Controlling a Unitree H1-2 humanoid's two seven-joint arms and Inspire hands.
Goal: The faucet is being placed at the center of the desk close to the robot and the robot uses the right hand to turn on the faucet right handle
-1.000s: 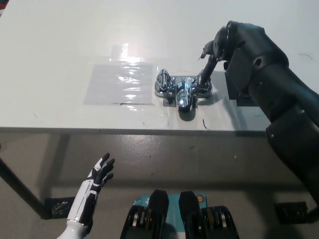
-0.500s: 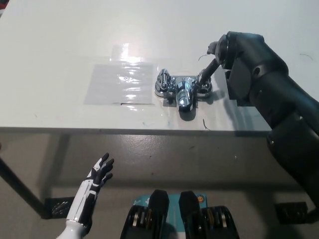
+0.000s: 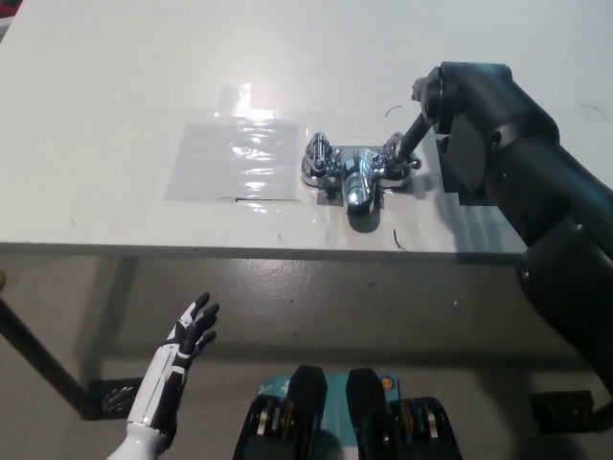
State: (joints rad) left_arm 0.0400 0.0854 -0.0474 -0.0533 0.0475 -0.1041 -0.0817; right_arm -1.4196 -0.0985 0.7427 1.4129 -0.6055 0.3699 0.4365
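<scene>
The chrome faucet (image 3: 352,177) lies lengthwise along the table's (image 3: 115,77) near edge, spout pointing at it. Its right handle (image 3: 394,161) seems gripped by the right robot hand (image 3: 419,115); the left robot hand (image 3: 192,326) hangs open below.

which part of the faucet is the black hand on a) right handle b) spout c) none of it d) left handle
A: the right hand meets the faucet's right handle; spout and left handle stand untouched, and the left hand hangs open below the desk at lower left.
</scene>
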